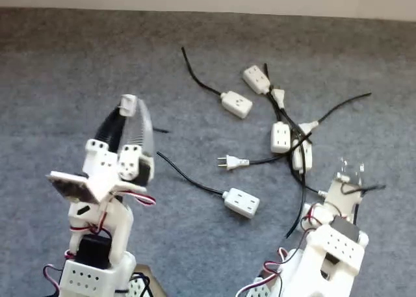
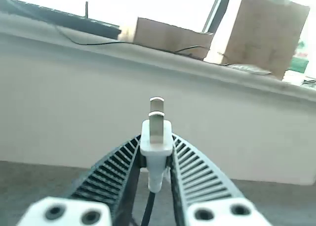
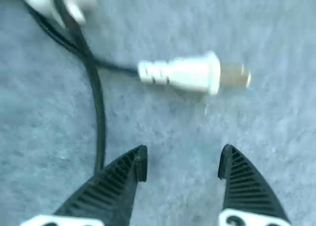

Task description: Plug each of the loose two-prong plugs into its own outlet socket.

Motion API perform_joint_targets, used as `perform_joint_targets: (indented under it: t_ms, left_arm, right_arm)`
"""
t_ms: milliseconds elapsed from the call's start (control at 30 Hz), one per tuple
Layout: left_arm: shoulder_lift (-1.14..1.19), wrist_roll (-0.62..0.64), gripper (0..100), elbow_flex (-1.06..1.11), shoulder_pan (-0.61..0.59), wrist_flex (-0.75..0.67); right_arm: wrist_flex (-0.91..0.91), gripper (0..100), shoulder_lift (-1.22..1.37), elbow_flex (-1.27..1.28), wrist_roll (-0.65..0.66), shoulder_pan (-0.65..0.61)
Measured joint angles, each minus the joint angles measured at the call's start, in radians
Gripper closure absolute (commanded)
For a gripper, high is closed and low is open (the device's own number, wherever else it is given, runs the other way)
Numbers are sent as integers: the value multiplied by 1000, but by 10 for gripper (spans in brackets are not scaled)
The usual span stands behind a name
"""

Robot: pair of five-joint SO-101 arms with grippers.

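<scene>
The left end effector (image 1: pixel 132 112) sits at about 9 o'clock in the high view, lifted off the grey carpeted surface (image 1: pixel 78 63). Its ribbed black fingers (image 2: pixel 118 166) are clamped on the body of a white plastic two-prong plug (image 2: pixel 157 137). The metal blades point away from the wrist, and the cord drops down between the fingers. With one plug already in the grip, the step in hand looks like carrying it to a socket.

The likeliest target is the white rectangular outlet block (image 1: pixel 242 203) at about 5 o'clock. It lies alone on its own black lead, apart from the cluster of white outlet blocks (image 1: pixel 280 137) tangled with cords at 2 to 3 o'clock.

The right end effector (image 3: pixel 183 161), at about 4 o'clock, hangs low over the surface with its fingers spread apart and nothing between them. A second white two-prong plug (image 3: pixel 185 73) lies flat just beyond the tips, and a thin black cord (image 3: pixel 96 102) runs beside one finger.

The next move probably calls for swinging the held plug toward 5 o'clock and turning its blades to face the block's slots. The block is loose and would likely slide under a push, so it may need bracing.
</scene>
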Motion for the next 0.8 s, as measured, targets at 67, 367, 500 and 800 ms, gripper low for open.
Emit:
perform_joint_targets:
  t_ms: [67,367,500,800]
  left_arm:
    - [0,8,993,0,66,-26]
    - [0,11,993,0,292,-37]
    - [0,11,993,0,322,-37]
    - [0,11,993,0,356,-3]
  right_arm:
    - [40,761,0,-86,0,-35]
    - [368,762,0,-635,0,-285]
    - [502,848,0,-895,0,-448]
    - [637,989,-9,-1366,0,-858]
